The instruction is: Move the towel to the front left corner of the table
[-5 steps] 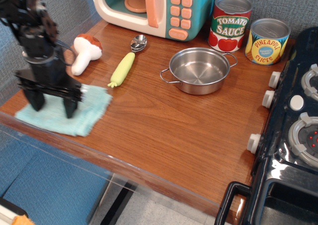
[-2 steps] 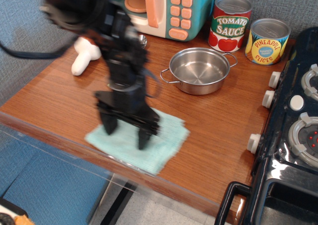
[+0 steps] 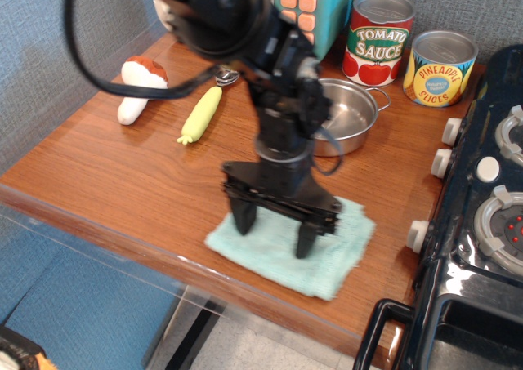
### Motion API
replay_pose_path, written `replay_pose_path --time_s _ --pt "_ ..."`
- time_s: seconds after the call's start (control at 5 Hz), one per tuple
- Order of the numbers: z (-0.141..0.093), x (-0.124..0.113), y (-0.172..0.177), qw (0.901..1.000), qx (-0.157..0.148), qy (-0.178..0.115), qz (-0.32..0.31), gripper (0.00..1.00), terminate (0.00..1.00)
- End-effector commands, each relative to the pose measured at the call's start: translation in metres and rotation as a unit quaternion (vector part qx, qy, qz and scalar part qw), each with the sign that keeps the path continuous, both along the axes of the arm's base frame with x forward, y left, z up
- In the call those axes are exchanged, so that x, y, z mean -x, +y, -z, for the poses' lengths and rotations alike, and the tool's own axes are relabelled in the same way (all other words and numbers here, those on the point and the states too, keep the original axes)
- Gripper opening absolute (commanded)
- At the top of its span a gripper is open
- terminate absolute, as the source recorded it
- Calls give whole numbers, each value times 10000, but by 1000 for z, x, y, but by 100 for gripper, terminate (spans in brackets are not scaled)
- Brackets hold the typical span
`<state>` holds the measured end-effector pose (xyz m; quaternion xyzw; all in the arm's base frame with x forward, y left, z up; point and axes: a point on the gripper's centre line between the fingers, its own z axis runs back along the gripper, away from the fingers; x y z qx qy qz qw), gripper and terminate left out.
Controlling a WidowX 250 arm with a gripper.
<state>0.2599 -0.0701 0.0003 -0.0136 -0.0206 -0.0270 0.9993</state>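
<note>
The light aqua-blue towel [image 3: 337, 253] lies flat near the front edge of the brown wood-grain table [image 3: 122, 166], right of the middle and close to the black stove. My black gripper [image 3: 274, 234] stands upright over it. Its two fingers are spread wide, and both fingertips [image 3: 243, 221] press down on the towel's top. The arm hides part of the towel and part of the steel pot behind it.
A steel pot [image 3: 355, 113] sits behind the arm. A tomato sauce can [image 3: 378, 39] and a pineapple can [image 3: 441, 68] stand at the back right. A toy corn [image 3: 201, 114], mushroom [image 3: 139, 84], spoon [image 3: 226, 76] and toy microwave [image 3: 306, 11] are at the back left. The black toy stove [image 3: 482, 223] is at the right.
The gripper and the towel under it have moved together to the right along the front edge, from the front left corner to right of the middle.
</note>
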Motion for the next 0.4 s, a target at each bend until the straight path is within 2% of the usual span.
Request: replay_pose_path --time_s 0.0,0.2 --pt "6 19 -20 9993 -187 307 -51 100 0" --pt "-34 4 -12 9986 -188 -224 -436 100 0"
